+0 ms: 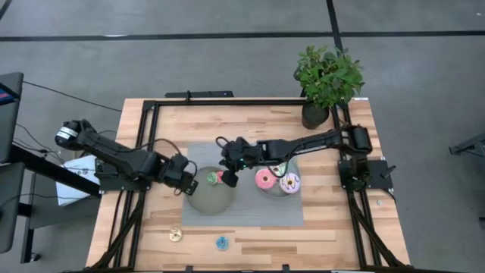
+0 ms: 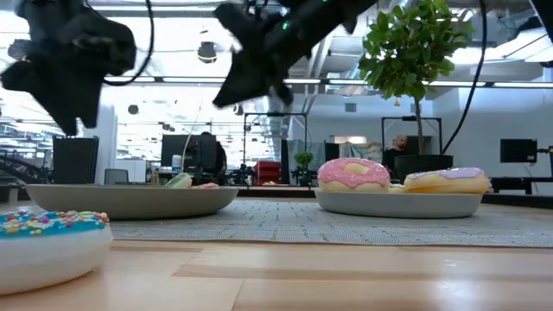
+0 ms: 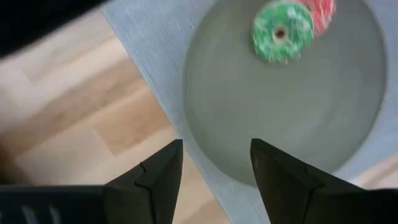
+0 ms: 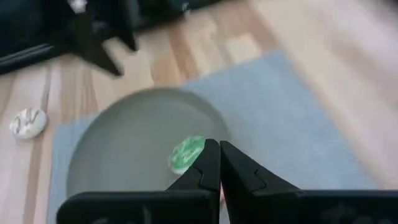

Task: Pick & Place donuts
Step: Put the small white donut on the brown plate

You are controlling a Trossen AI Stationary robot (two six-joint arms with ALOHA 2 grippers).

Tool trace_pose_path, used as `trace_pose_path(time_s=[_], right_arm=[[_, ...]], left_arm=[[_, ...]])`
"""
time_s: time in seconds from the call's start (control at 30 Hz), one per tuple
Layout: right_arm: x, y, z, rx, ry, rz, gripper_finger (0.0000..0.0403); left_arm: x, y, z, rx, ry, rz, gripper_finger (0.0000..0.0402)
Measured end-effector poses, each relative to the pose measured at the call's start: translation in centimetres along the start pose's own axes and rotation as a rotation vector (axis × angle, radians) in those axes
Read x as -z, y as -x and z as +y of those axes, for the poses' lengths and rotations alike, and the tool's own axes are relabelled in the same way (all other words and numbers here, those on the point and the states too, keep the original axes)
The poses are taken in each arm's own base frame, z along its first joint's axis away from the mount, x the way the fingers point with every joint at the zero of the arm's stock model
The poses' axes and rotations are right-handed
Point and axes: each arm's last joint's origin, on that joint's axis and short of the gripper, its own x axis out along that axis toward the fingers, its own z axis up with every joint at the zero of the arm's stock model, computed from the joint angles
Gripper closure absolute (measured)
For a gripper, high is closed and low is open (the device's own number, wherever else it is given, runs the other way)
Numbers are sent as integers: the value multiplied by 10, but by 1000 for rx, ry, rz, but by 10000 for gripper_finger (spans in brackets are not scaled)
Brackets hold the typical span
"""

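Hovering clenched and empty, the right gripper [image 4: 219, 163] hangs over the left plate [image 1: 208, 199], where the green donut [image 3: 283, 31] and red donut [image 3: 322, 12] lie touching, apparently just delivered. The left gripper [image 3: 216, 168], jaws released, waits at that plate's rim. Only the high view shows both the cream donut [image 1: 175, 235] and blue donut [image 1: 221, 243] lying on the bare surface [image 1: 326, 239].

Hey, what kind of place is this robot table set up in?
Most likely an open lab or office workspace. The low view shows monitors on desks, a person seated far back and overhead strip lighting. The wooden table stands on grey concrete.
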Motion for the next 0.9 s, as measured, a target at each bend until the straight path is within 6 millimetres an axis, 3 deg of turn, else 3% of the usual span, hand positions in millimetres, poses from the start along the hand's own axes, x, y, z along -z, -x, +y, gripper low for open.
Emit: trace_pose_path(time_s=[0.17, 0.43, 0.9], right_arm=[[-4, 37, -4, 37, 17, -35, 403], [11, 99, -16, 40, 3, -26, 403], [77, 181, -46, 25, -80, -92, 403]], left_arm=[[21, 4, -3, 21, 9, 14, 220], [41, 9, -4, 48, 38, -3, 220], [42, 11, -11, 133, 44, -104, 220]])
